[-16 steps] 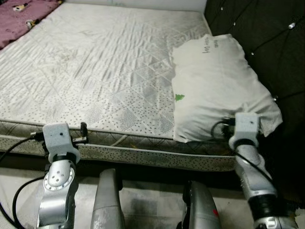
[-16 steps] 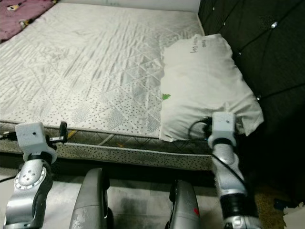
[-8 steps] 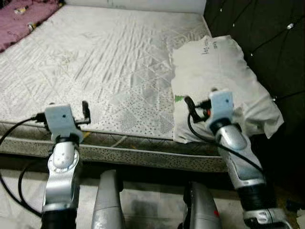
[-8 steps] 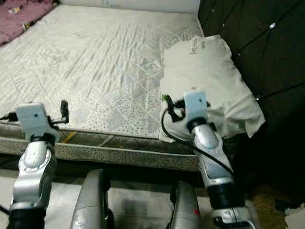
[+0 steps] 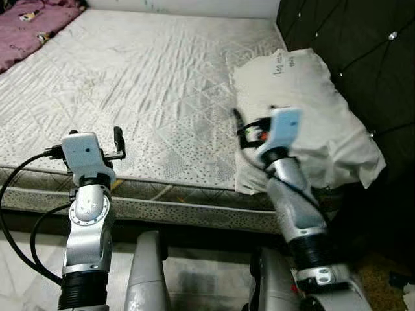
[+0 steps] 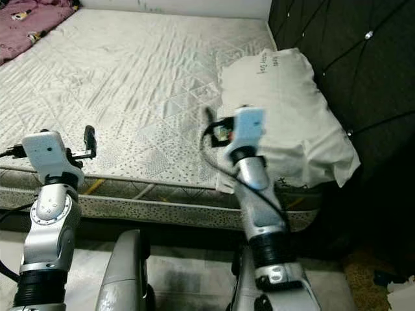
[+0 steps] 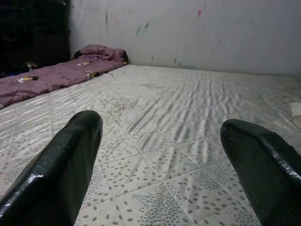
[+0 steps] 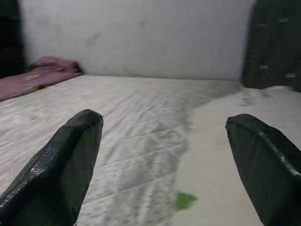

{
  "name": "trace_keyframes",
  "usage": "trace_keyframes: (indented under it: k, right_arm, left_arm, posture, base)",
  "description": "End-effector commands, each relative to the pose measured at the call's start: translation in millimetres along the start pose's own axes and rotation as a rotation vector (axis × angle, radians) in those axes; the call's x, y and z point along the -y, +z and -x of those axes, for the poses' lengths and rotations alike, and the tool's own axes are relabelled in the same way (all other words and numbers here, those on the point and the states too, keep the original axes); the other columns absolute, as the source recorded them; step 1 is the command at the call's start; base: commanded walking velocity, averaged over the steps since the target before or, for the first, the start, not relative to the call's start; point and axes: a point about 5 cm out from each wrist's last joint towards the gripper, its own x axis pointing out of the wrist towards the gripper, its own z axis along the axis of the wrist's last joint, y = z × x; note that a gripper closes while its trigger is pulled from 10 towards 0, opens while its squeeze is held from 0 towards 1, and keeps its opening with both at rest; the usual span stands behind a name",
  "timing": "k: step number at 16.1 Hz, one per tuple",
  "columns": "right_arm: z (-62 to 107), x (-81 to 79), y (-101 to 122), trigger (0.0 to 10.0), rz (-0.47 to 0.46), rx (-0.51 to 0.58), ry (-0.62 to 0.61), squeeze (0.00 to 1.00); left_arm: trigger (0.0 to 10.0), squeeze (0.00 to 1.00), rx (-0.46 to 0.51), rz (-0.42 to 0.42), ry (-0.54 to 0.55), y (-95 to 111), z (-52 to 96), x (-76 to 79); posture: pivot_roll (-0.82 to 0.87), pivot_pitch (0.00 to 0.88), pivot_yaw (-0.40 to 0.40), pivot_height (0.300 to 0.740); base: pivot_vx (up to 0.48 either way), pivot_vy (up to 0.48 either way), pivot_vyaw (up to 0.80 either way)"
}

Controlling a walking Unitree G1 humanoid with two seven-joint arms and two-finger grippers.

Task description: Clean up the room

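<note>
A white pillow (image 5: 318, 103) lies on the right side of the bare quilted mattress (image 5: 142, 78), against the dark headboard (image 5: 350, 39). It carries a small green mark (image 8: 185, 200) near its left edge. My right gripper (image 8: 164, 141) is open and moving above that left edge, pointing across the bed toward the far wall. It appears blurred in the head view (image 5: 238, 123). My left gripper (image 7: 162, 141) is also open, hovering above the mattress near its front edge (image 5: 118, 137). Neither gripper holds anything.
A purple blanket (image 5: 26, 29) with small figures printed on it lies at the far left corner of the bed. A white wall (image 7: 188, 33) stands behind the bed. My legs (image 5: 146, 272) stand close to the bed's front edge. Scraps lie on the floor at right (image 6: 399, 285).
Both arms have risen. My right gripper swung left from the pillow's near right corner to its left edge. My left gripper lifted from the mattress side to above its top.
</note>
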Motion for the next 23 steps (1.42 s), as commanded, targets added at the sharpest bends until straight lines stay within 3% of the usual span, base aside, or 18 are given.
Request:
trace_keyframes:
  k: [1,5,13,16,20,23]
  right_arm:
    - [-5.8,10.0,7.9,10.0,0.003,0.04,-0.048,0.0]
    - [-6.2,19.4,12.8,10.0,0.018,0.071,-0.145,0.0]
    - [9.7,14.8,1.6,10.0,0.046,0.037,-0.15,0.0]
    - [10.6,17.0,6.7,10.0,0.056,0.044,-0.165,0.0]
    - [36.8,36.4,-2.6,10.0,0.179,0.012,-0.228,0.0]
    - [52.9,45.4,-7.5,10.0,0.187,-0.021,-0.273,0.0]
  left_arm:
    - [10.0,0.0,0.032,0.031,-0.024,8.3,-5.9,9.6]
    - [10.0,0.0,0.053,0.045,-0.013,8.1,-4.7,16.8]
    - [10.0,0.0,0.016,0.033,-0.044,4.8,7.1,14.9]
    - [10.0,0.0,0.01,0.024,-0.052,6.4,8.5,16.6]
    - [10.0,0.0,0.033,-0.069,-0.083,8.7,21.2,10.2]
    - [10.0,0.0,-0.005,-0.059,-0.074,2.5,34.4,2.2]
  posture:
    - [0.07,0.0,-0.012,0.555]
    - [0.05,0.0,-0.016,0.585]
    - [0.05,0.0,-0.006,0.68]
    - [0.05,0.0,-0.011,0.715]
    - [0.04,0.0,-0.003,0.74]
    - [0.04,0.0,-0.005,0.74]
  base:
    - [0.0,0.0,0.0]
    - [0.0,0.0,0.0]
    - [0.0,0.0,0.0]
    - [0.0,0.0,0.0]
    - [0.0,0.0,0.0]
    - [0.0,0.0,0.0]
